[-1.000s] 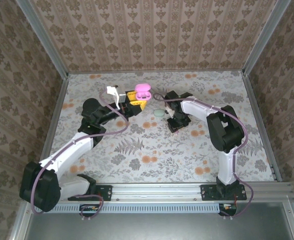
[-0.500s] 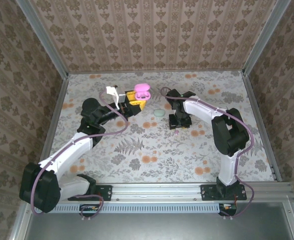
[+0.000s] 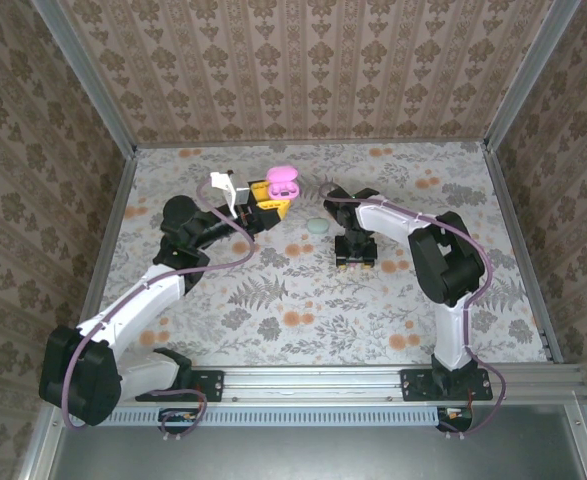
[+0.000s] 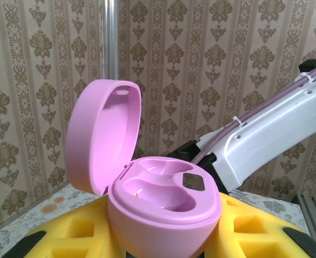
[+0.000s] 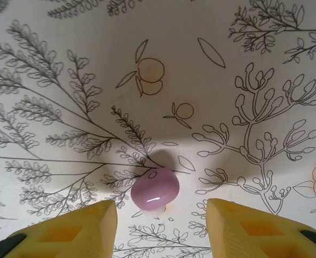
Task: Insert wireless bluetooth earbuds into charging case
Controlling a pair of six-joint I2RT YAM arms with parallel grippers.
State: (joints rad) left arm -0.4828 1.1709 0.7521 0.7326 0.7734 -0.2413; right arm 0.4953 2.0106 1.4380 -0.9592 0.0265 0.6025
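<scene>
At the far middle of the counter (image 3: pixel 303 300), the left gripper (image 4: pixel 160 239) has its jaws closed on the pink charging case (image 4: pixel 163 199) — lid tipped back, both wells visibly empty. The right gripper (image 5: pixel 160 231) hangs low over a pink earbud (image 5: pixel 155 188) lying on the counter, jaws open, one pad on either side, neither touching it.

Assessment: nothing is seated yet; pick-up, transfer and insertion all remain. A second earbud is not identified — a small mint-green item (image 3: pixel 318 226) lies near the right gripper, nature unclear.

No brand, label or writing is legible on case or earbud.
</scene>
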